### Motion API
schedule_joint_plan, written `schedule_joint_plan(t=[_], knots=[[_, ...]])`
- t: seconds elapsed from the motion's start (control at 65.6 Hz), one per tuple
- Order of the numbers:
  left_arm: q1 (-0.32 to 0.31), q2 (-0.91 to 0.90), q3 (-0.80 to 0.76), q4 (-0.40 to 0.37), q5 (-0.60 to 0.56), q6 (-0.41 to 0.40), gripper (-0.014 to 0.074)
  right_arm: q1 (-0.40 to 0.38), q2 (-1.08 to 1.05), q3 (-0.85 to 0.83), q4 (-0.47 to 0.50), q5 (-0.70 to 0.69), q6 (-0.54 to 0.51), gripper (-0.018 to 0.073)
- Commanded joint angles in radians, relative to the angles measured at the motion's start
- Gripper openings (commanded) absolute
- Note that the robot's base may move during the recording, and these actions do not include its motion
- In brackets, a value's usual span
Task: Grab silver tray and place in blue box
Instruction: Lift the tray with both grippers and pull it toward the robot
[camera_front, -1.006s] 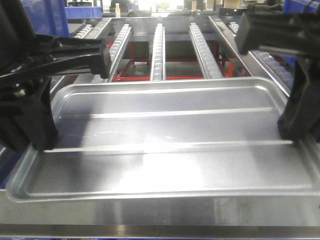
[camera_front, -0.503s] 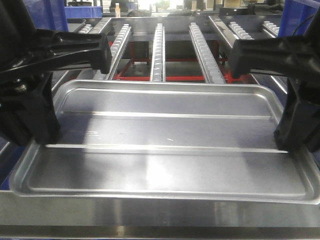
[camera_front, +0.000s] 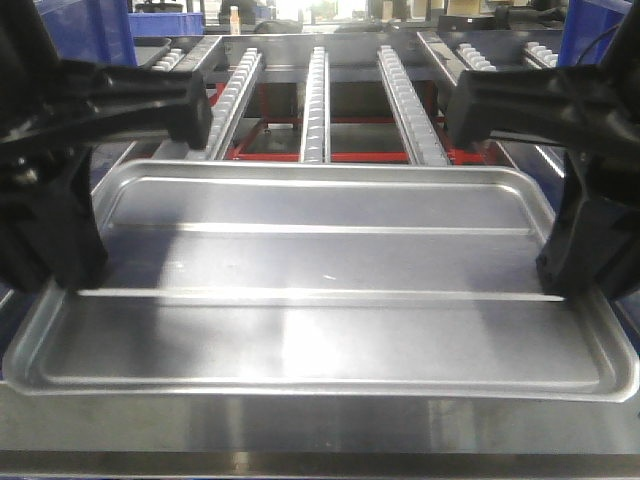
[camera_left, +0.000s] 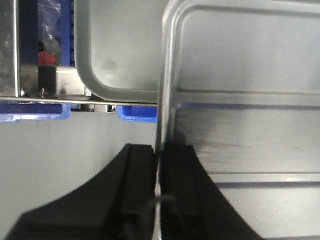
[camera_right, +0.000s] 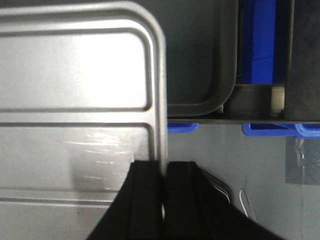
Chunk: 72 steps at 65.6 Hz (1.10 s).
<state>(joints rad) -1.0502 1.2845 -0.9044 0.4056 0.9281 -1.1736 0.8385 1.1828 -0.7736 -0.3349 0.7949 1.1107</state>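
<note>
The silver tray (camera_front: 320, 270) hangs level between both arms, above a steel surface. My left gripper (camera_front: 78, 284) is shut on its left rim. In the left wrist view the two black fingers pinch the thin rim of the silver tray (camera_left: 245, 100) at the left gripper (camera_left: 159, 147). My right gripper (camera_front: 560, 288) is shut on the right rim. The right wrist view shows the right gripper (camera_right: 164, 164) clamped over the edge of the silver tray (camera_right: 75, 90). Blue crates stand at the back left (camera_front: 95, 30) and back right (camera_front: 592, 30). I cannot tell which is the blue box.
Roller conveyor rails (camera_front: 317, 100) on a red frame (camera_front: 350, 155) run away behind the tray. A steel ledge (camera_front: 320, 430) lies along the front. Below, another darker grey tray (camera_left: 115, 50) (camera_right: 200, 60) sits on a rack, with blue plastic (camera_right: 182, 127) under it.
The tray, held by both grippers, has levelled out and shifted slightly to the left. The right arm has moved inward in the front view.
</note>
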Motion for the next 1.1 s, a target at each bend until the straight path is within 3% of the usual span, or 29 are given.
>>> schedule_joint_plan(t=[0.0,0.335,0.473,0.64,1.082], knots=[[-0.002,-0.049,-0.027,0.042,0.008,-0.004,-0.0013,-0.001,-0.017,-0.027,-0.042,-0.002,0.018,0.0059],[0.0,-0.059,-0.024,0.056,0.009,0.004,0.0001,0.003,0.029,-0.095,-0.051,0.019,0.026,0.0059],[0.033,-0.059,-0.024,0.045,-0.017,0.004,0.0001,0.011,0.042,-0.109,-0.051,0.02,0.026,0.0059],[0.071,-0.059,-0.024,-0.021,-0.078,0.081,0.0001,0.031,0.042,-0.107,-0.056,0.021,0.026,0.0059],[0.071,-0.059,-0.024,-0.027,-0.039,0.11,0.0001,0.031,0.042,-0.107,-0.06,0.016,0.026,0.0059]])
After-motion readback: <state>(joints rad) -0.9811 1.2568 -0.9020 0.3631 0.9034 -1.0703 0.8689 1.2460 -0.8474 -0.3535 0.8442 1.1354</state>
